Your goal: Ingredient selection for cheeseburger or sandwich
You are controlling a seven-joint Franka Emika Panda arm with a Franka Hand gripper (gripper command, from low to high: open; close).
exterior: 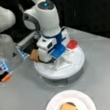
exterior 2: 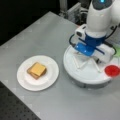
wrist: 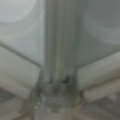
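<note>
Gripper (exterior 2: 96,58) low over divided white turntable (exterior 2: 85,75), bread slice (exterior: 34,55) at its 9 o'clock; jaw state unclear. Cheese-topped stack (exterior 2: 37,70) on plate (exterior 2: 25,81). Risk: snagging dividers.

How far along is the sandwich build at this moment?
Done: a bread slice with a yellow cheese square on top sits on the white plate. In hand: the gripper is down over the divided white turntable, beside a tan bread slice; its jaw state is unclear, and it holds nothing. Left: no top slice on the stack; a red piece remains on the turntable.
</note>
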